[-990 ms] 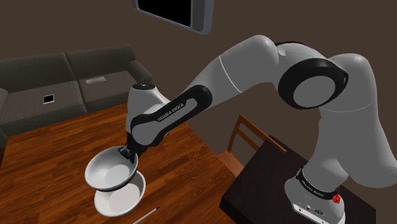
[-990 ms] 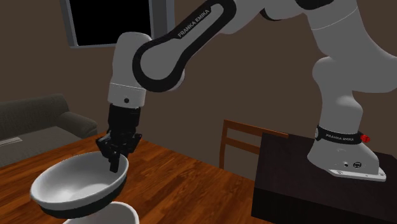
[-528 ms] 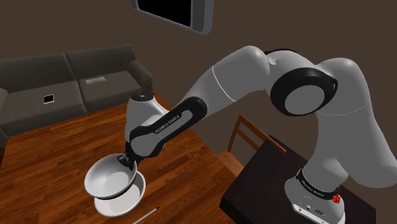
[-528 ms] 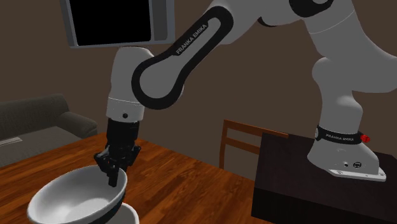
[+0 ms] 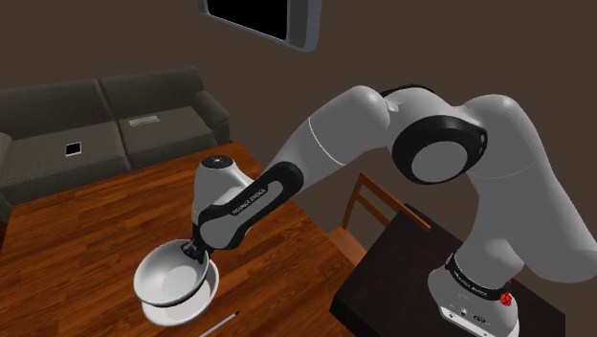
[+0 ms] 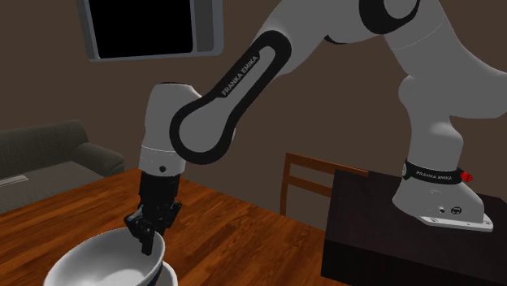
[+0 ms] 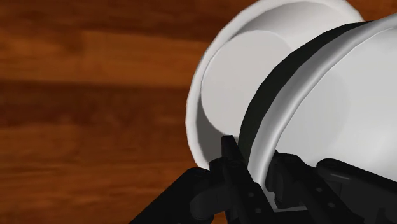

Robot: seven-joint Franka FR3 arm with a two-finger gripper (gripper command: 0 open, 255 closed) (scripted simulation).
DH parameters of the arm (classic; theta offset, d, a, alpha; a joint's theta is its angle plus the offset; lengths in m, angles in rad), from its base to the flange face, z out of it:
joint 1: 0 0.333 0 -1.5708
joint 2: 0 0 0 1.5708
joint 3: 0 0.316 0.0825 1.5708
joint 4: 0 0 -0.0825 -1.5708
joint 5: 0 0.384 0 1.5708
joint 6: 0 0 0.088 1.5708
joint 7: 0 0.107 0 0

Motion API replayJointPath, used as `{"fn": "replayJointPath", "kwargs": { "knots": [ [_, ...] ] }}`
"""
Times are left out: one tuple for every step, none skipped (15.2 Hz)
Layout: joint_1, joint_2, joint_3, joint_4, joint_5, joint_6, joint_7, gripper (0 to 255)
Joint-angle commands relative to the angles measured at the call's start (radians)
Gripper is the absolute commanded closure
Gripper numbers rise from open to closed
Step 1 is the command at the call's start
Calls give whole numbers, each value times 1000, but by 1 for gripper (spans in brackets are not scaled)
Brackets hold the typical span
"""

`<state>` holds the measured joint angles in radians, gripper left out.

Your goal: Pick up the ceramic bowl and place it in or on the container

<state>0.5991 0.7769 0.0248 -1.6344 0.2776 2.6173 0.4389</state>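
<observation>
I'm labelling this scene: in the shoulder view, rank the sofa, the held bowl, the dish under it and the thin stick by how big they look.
Sofa: largest, though farthest away.
Bowl and dish: about alike; the bowl covers most of the dish, so unranked.
Stick: smallest.

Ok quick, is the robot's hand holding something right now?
Gripper: shut on the rim of the white bowl, holding it over the white container.
</observation>
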Motion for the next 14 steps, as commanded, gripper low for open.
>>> {"fn": "replayJointPath", "kwargs": {
  "knots": [
    [-2, 20, 3, 9, 2, 12, -4, 255],
    [-2, 20, 3, 9, 2, 12, -4, 255],
    [-2, 20, 3, 10, 2, 12, -4, 255],
    [-2, 20, 3, 10, 2, 12, -4, 255],
    [-2, 20, 3, 10, 2, 12, -4, 255],
    [-2, 20, 3, 10, 2, 12, -4, 255],
    [-2, 20, 3, 10, 2, 12, -4, 255],
    [-2, 20, 3, 10, 2, 12, -4, 255],
    [-2, 20, 3, 10, 2, 12, -4, 255],
    [-2, 20, 3, 9, 2, 12, -4, 0],
    [-2, 20, 3, 9, 2, 12, -4, 0],
    [-2, 20, 3, 9, 2, 12, -4, 0],
    [-2, 20, 3, 9, 2, 12, -4, 0],
    [-2, 20, 3, 9, 2, 12, -4, 0]
  ]
}}
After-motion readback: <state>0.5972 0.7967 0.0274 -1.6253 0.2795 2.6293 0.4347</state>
